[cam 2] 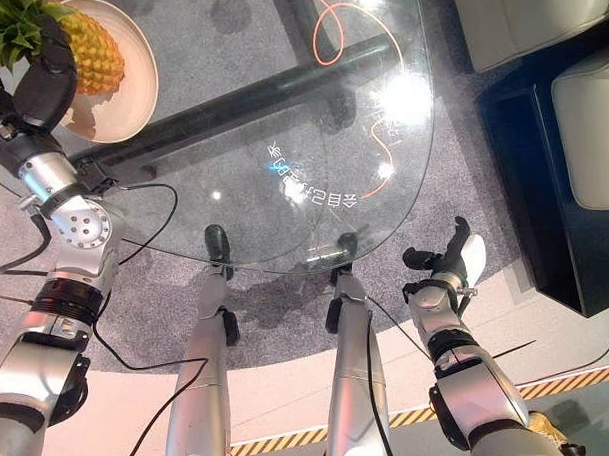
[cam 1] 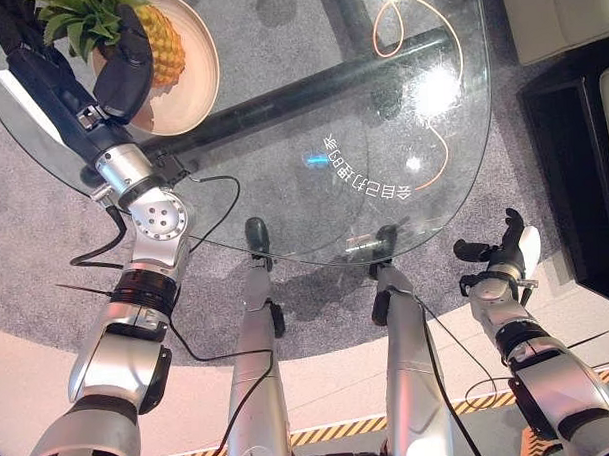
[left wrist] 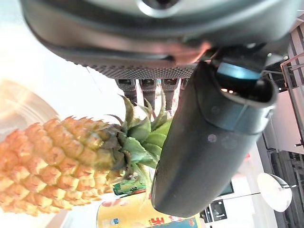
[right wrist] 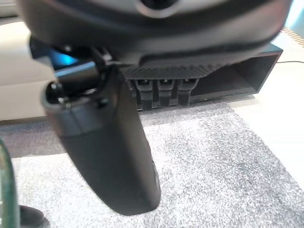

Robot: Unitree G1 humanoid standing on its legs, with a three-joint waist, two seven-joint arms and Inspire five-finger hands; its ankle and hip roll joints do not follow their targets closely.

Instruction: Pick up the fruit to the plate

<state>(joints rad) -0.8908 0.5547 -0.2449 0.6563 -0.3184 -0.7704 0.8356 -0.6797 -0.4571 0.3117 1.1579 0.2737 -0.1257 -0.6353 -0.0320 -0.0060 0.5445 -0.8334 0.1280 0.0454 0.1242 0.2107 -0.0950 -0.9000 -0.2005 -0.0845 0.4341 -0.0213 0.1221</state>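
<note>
A yellow pineapple (cam 1: 165, 45) with a green leafy crown (cam 1: 77, 21) stands upright on a round beige plate (cam 1: 198, 87) at the far left of the glass table (cam 1: 454, 198). My left hand (cam 1: 127, 62) hovers over the crown end of the fruit. In the left wrist view the pineapple (left wrist: 52, 166) and its leaves sit between the straight thumb (left wrist: 209, 142) and the row of fingers (left wrist: 147, 85), with nothing curled round them. My right hand (cam 1: 501, 253) hangs open and empty beside the table's near right edge, away from the fruit.
An orange cable (cam 1: 397, 25) loops on the far side under the glass. A dark bar (cam 1: 310, 88) runs beneath the tabletop. A black low cabinet (cam 1: 583, 168) and a pale cushion (cam 1: 557, 14) stand to the right. Grey carpet lies under the table.
</note>
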